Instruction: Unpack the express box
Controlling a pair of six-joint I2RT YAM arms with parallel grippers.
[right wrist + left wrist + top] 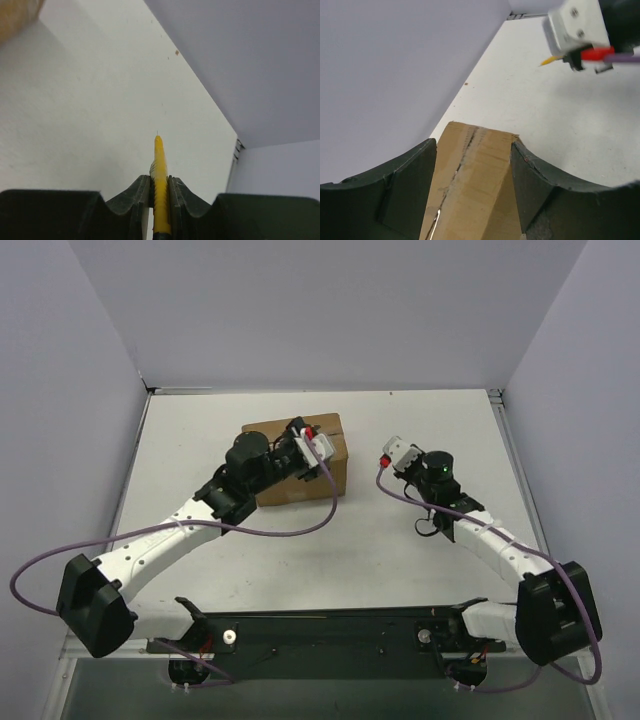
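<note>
From above, the left end effector (301,451) hides much of the express box (335,458). In the right wrist view, a blurred brown patch (15,15) sits upper left; the yellow tool (160,175) runs off the bottom.

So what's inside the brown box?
Can't tell. The express box is closed, top flaps shut, and the left gripper is open at it. The cardboard hides whatever is inside. The right gripper holds a yellow tool.
</note>
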